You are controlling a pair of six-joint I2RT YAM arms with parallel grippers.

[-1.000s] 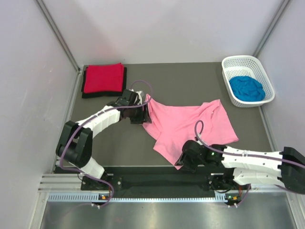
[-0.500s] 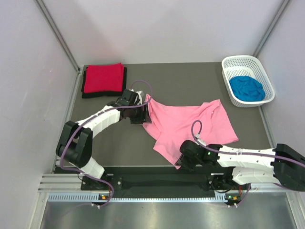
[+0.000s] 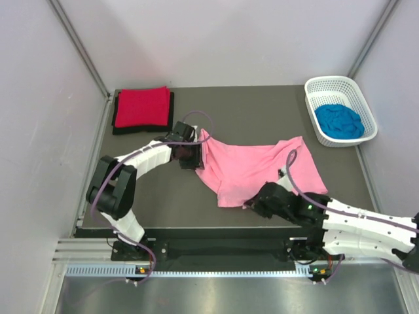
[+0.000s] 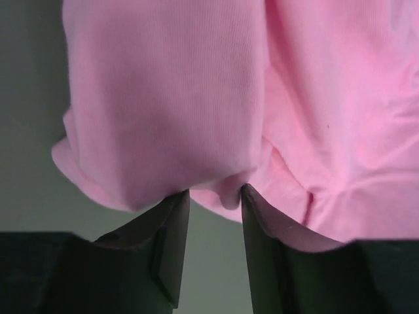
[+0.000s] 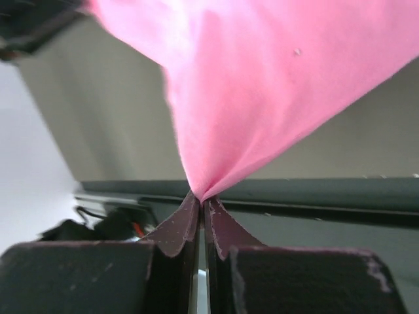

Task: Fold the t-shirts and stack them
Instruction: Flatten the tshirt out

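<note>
The pink t-shirt [image 3: 255,163] lies crumpled across the middle of the table. My right gripper [image 3: 252,204] is shut on its near corner, and the right wrist view shows the cloth [image 5: 262,78] rising in a taut cone from the pinched tips of that gripper [image 5: 201,197]. My left gripper [image 3: 194,157] sits at the shirt's left edge. In the left wrist view its jaws [image 4: 215,191] stand apart, with a small fold of pink cloth [image 4: 163,104] between the tips. A folded red t-shirt [image 3: 141,106] rests on a folded black one [image 3: 143,130] at the back left.
A white lattice basket [image 3: 340,82] at the back right holds the bright blue t-shirt [image 3: 338,121]. White walls close in the left, back and right sides. The black front rail [image 3: 196,248] runs along the near edge.
My right gripper has shut on the pink shirt's near corner and pulled it up and away from the front edge. My left gripper's jaws have narrowed around the left edge.
</note>
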